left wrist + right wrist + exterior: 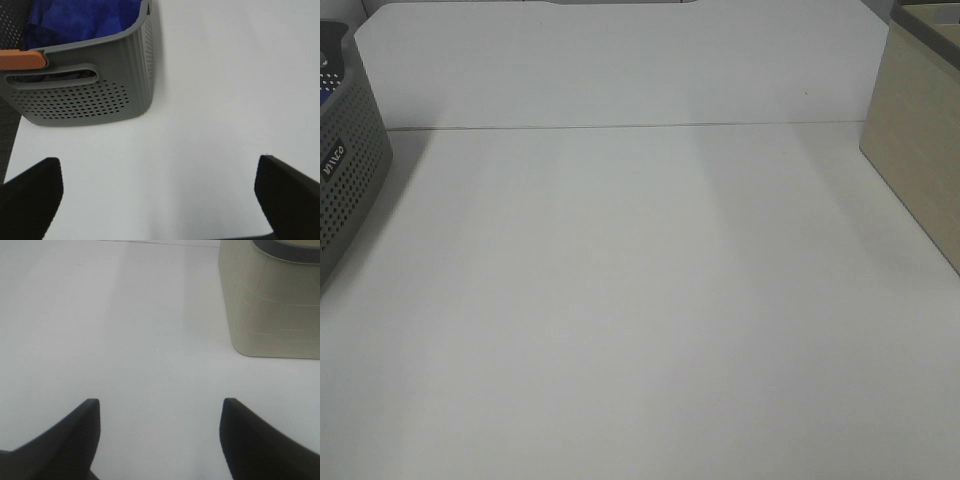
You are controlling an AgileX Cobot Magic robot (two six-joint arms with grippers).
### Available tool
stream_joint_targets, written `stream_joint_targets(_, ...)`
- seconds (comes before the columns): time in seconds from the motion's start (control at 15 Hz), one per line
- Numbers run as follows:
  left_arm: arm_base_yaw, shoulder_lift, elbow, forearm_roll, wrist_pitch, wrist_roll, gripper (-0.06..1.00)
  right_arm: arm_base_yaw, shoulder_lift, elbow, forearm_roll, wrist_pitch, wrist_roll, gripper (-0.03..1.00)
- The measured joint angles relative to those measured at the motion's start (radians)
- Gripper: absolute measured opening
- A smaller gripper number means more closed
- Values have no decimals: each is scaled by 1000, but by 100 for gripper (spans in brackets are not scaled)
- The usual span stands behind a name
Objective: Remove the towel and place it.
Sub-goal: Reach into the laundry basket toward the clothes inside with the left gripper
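Blue towel (80, 17) lies bunched inside grey basket (75, 100) at left edge of table (640, 300). L claw (160, 170) spread wide, empty, over bare table near basket. R claw (160, 410) also spread, nothing btwn fingers, near beige bin (270, 315).

Open table (640, 300) between basket (345, 190) and box (915, 170)

We see a smooth, matt white table (640, 320) and a grey basket (100, 100) of matt, perforated moulded plastic, with a smooth orange plastic piece (20, 60) at its rim. The towel (80, 17) reads as soft, fuzzy royal-blue cloth. The beige container (270, 315) looks matt and faintly scored.
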Motion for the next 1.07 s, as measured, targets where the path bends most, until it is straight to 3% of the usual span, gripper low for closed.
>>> stream_joint_targets(0.33, -2, 358, -296, 5, 83, 310, 99, 0, 0, 0, 0, 0, 0, 67)
stream_joint_targets(0.4, -2, 445, -383, 7, 83, 376, 99, 0, 0, 0, 0, 0, 0, 67)
stream_joint_targets(0.47, -2, 601, -560, 8, 83, 484, 99, 0, 0, 0, 0, 0, 0, 67)
stream_joint_targets(0.73, 8, 886, -823, 49, 83, 634, 99, 0, 0, 0, 0, 0, 0, 67)
stream_joint_targets(0.87, 93, 1051, -942, 79, 82, 760, 99, 0, 0, 0, 0, 0, 0, 67)
stream_joint_targets(1.07, 292, 1263, -991, 71, 81, 970, 99, 0, 0, 0, 0, 0, 0, 67)
